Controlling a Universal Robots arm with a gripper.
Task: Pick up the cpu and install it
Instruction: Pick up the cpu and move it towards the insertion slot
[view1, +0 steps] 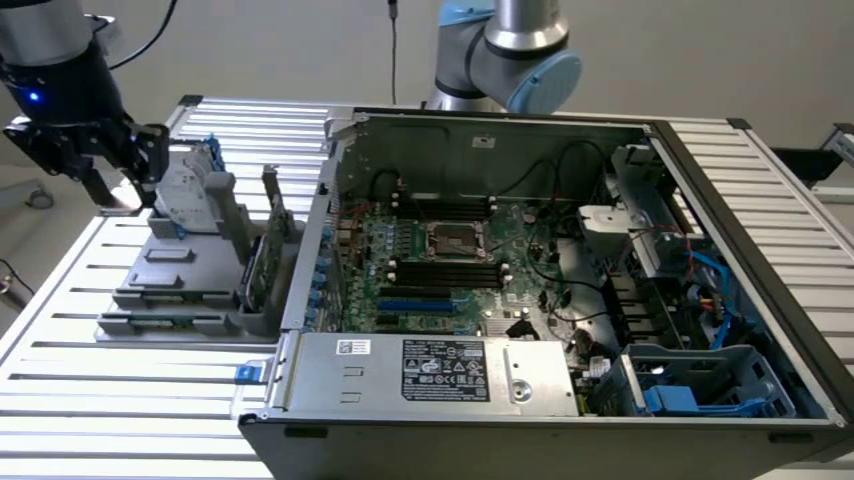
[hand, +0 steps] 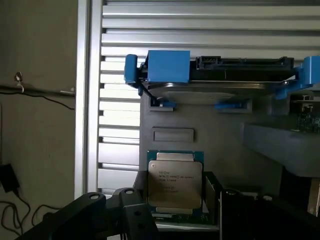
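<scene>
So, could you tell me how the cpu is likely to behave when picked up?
The cpu is a thin flat square with a metal lid, so probably stiff and light. That smooth lid looks slippery, and the thin edges give little to grip. Its green board rim may be fragile.

Exterior view, upper left: arm above the gripper (view1: 120, 185) cut off by the top edge; gap between its fingers too small to judge. Bottom edge: computer case (view1: 534, 440) cropped. Print on the power supply label (view1: 446, 370) too small to read.

Wrist view: one rim of the cpu (hand: 175, 182) hidden behind the dark fingers (hand: 115, 215); lid lettering illegible; hard drive (hand: 220, 89) with its blue frame cropped at the picture's edge.
</scene>
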